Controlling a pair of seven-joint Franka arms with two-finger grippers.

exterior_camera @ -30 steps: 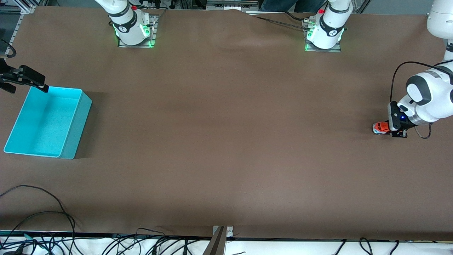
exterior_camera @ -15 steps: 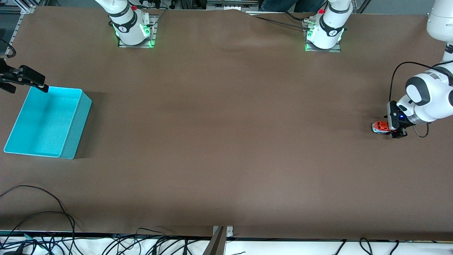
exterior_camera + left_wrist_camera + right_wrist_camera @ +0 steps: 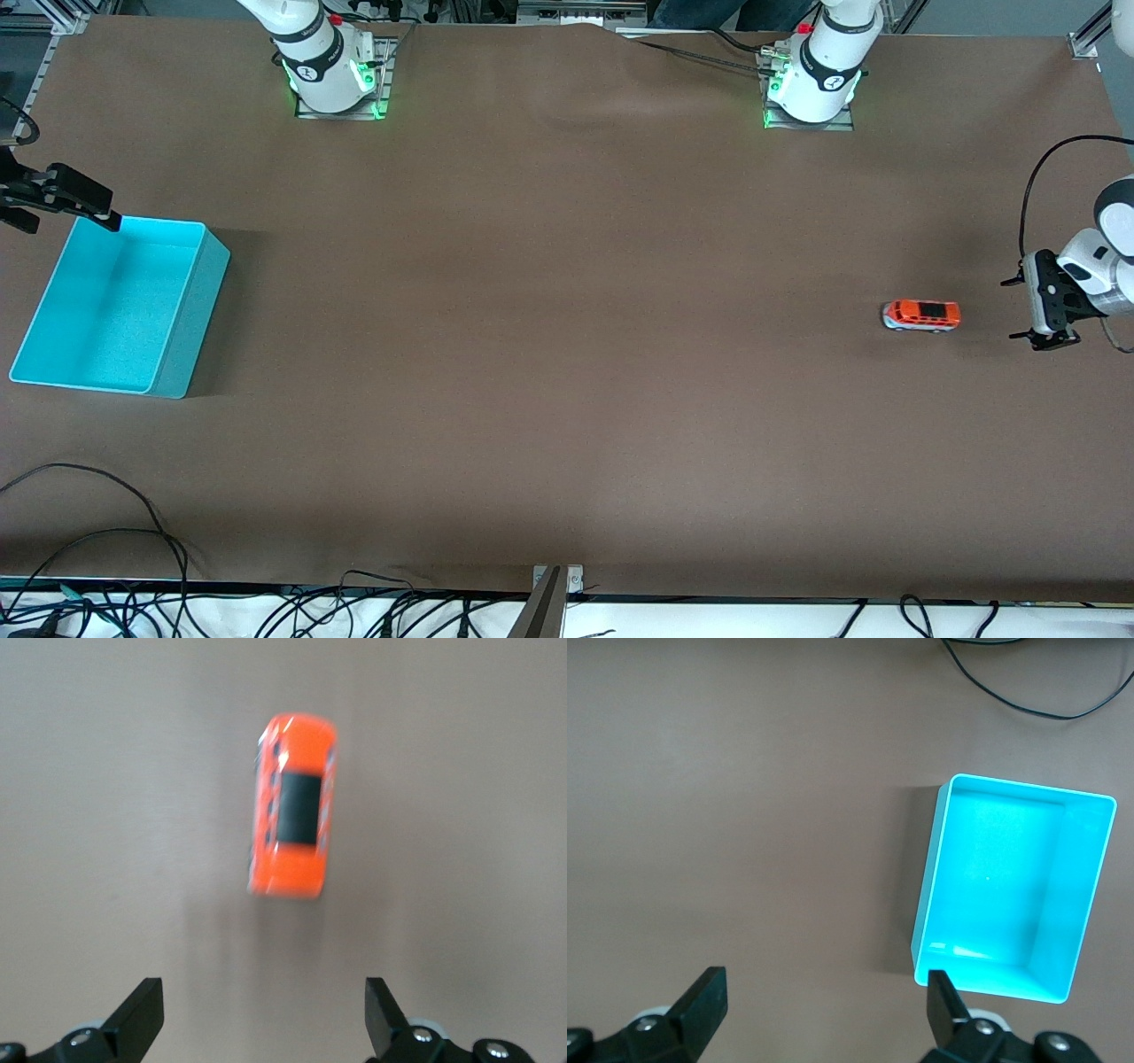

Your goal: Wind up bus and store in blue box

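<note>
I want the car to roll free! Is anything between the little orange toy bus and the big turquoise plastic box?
Nothing: in the front view only bare brown table separates the orange bus from the turquoise box.

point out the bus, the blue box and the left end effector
bus [image 3: 921,315], front view, on its dark roof panel
blue box [image 3: 106,306], front view, on its bare flat bottom
left end effector [image 3: 1025,308], front view, midway between its open fingertips

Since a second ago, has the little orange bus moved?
Yes. The bus rolled along the table toward the blue box, away from the open left gripper.
</note>
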